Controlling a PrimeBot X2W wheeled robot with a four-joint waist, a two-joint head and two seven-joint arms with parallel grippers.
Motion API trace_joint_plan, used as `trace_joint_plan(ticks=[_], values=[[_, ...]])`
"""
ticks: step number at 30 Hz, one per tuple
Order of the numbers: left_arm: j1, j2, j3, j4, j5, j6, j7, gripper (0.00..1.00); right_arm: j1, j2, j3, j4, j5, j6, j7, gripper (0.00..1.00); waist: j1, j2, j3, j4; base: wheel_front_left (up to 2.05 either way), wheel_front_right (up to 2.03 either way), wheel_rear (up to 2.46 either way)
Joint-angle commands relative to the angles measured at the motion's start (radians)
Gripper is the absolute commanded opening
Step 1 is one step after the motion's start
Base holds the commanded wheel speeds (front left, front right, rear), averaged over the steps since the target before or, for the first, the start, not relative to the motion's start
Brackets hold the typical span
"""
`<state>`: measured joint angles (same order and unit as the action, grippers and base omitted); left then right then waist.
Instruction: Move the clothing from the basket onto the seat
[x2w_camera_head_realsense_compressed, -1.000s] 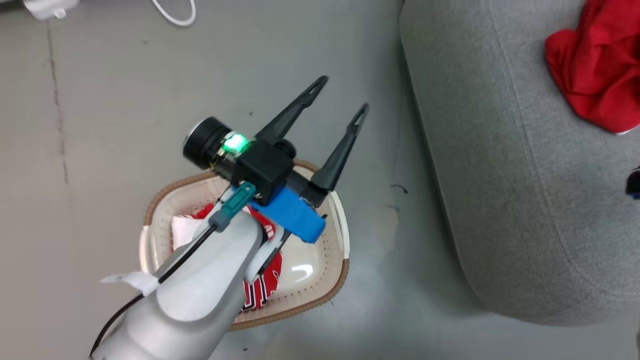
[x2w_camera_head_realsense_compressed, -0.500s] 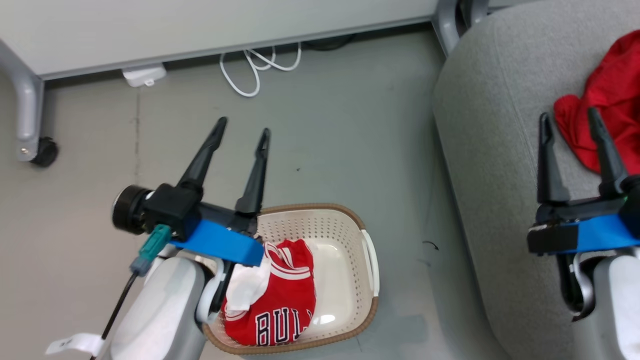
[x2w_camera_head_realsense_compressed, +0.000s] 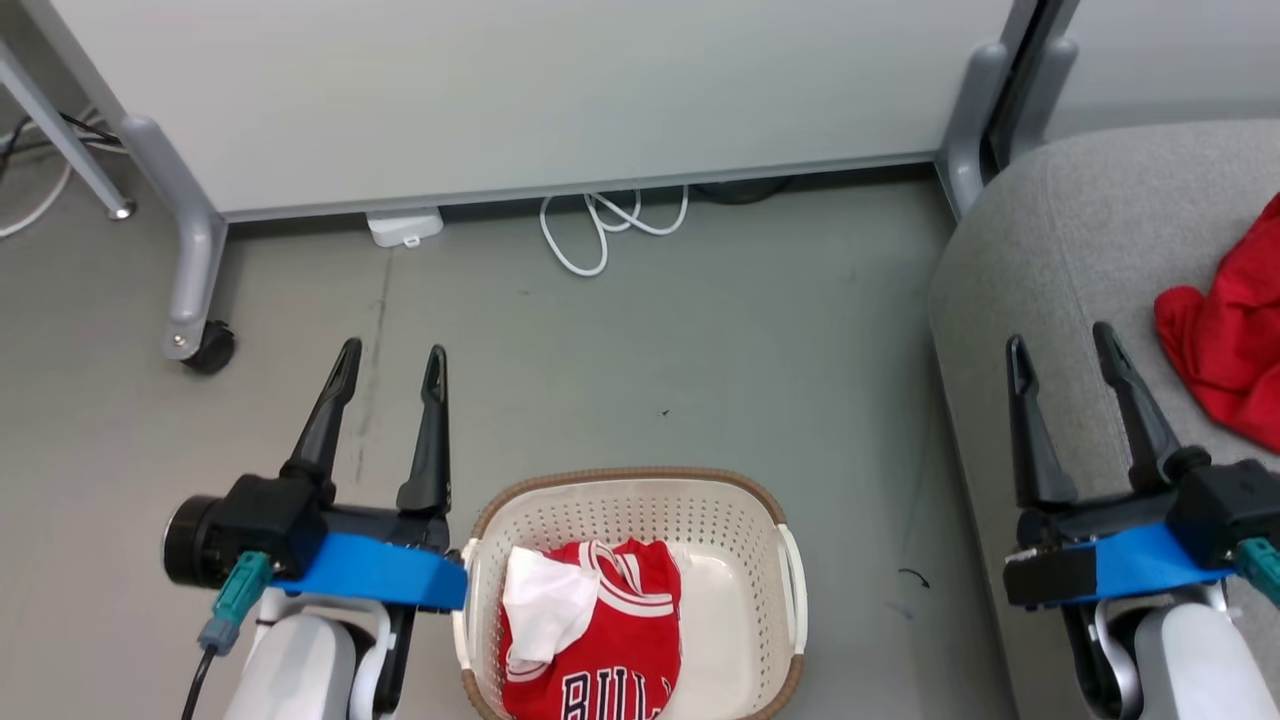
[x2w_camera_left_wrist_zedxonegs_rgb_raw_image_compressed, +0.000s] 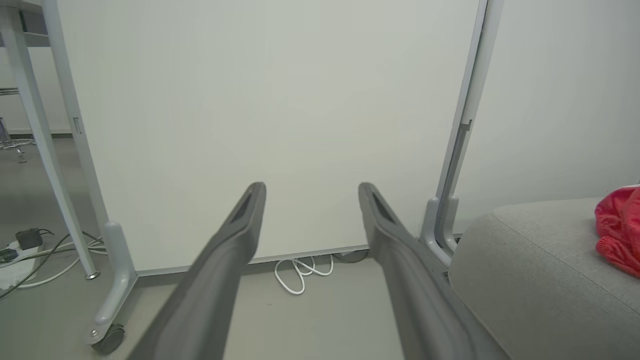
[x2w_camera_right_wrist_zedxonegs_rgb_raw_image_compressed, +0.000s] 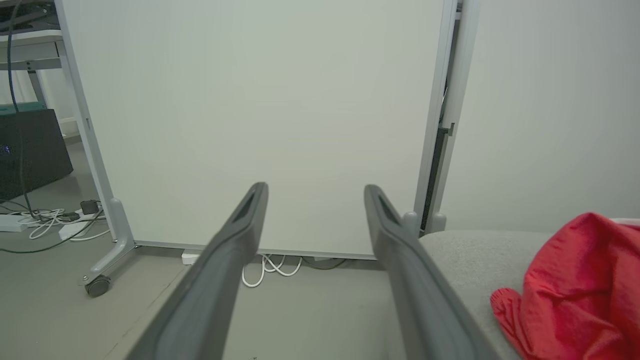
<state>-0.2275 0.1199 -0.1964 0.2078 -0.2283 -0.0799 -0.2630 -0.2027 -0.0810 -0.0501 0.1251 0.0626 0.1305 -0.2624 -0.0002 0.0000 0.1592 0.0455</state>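
Looking at roughly half done here, I'd say. One plain red garment (x2w_camera_head_realsense_compressed: 1225, 350) already lies crumpled on the sofa (x2w_camera_head_realsense_compressed: 1060, 250), just right of the right gripper (x2w_camera_head_realsense_compressed: 1058, 338) and level with its fingertips. The other piece, a red jersey (x2w_camera_head_realsense_compressed: 610, 630) with white trim and black lettering, sits in the basket (x2w_camera_head_realsense_compressed: 630, 476). The basket is just right of the left gripper (x2w_camera_head_realsense_compressed: 392, 350), back by its wrist rather than out at the tips. So that's the one left to grab and carry over.

Both grippers have their fingers spread wide with nothing between them, pointing toward the pale panel (x2w_camera_head_realsense_compressed: 500, 90) ahead. The right one hangs over the sofa's near edge, the left one over bare floor (x2w_camera_head_realsense_compressed: 700, 350).

Texture-wise, the basket is cream plastic, a rounded rectangle with rows of little holes in its walls and a brown woven-looking rim. The jersey looks soft and floppy, bunched up with a white bit folded over on top, so it should squash easily under a pinch. The sofa is big, covered in light-grey woven fabric, with rounded corners. The gripper fingers are long, dark and tapered, with a slot near each tip.
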Motion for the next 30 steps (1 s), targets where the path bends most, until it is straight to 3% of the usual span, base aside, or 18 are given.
trace_joint_plan(ticks=[1, 13, 30], values=[[0.019, -0.005, 0.017, -0.005, 0.008, -0.006, -0.003, 1.00, 0.028, 0.006, -0.004, -0.003, -0.002, 0.000, -0.004, 1.00, 0.0002, 0.0000, -0.020, 0.013, 0.00, 0.00, 0.00], [0.115, -0.038, 0.094, -0.016, 0.048, -0.035, -0.003, 1.00, 0.117, 0.026, -0.025, -0.011, 0.005, 0.000, -0.004, 1.00, 0.0002, 0.0000, -0.081, 0.026, 0.00, 0.00, 0.00], [0.135, -0.059, 0.115, -0.007, 0.067, -0.051, -0.003, 1.00, 0.143, 0.031, -0.019, 0.012, 0.024, 0.000, -0.004, 1.00, 0.0002, 0.0000, -0.093, 0.029, 0.00, 0.00, 0.00]])
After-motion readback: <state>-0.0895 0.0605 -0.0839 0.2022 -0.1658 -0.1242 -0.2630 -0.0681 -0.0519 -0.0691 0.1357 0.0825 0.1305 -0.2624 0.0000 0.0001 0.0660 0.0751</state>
